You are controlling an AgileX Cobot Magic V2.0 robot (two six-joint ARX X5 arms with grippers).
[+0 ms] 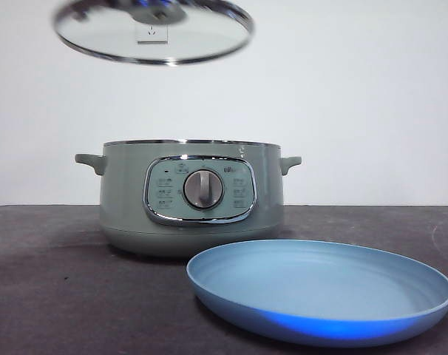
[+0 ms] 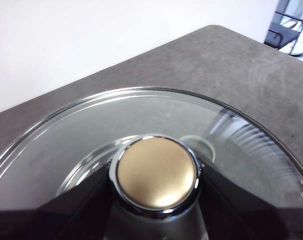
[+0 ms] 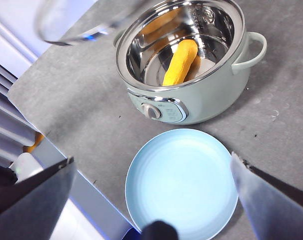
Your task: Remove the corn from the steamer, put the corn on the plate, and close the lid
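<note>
While the lid (image 1: pixel 153 31) hangs aloft, yellow-orange corn (image 3: pixel 180 62) lies in the steamer (image 3: pixel 191 95).

Grey table (image 1: pixel 54 296) — white wall (image 1: pixel 357 96) with a socket (image 1: pixel 151 32) behind.

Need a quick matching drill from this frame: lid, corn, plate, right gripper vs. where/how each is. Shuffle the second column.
Things:
1. lid
2. corn
3. plate
4. right gripper

States:
A. lying inside the open steamer
B. open, above the table, holding nothing
C. held in the air by its knob in the left gripper
D. on the table in front of the steamer, nothing on it

Pairs: 1-C, 2-A, 3-D, 4-B
</note>
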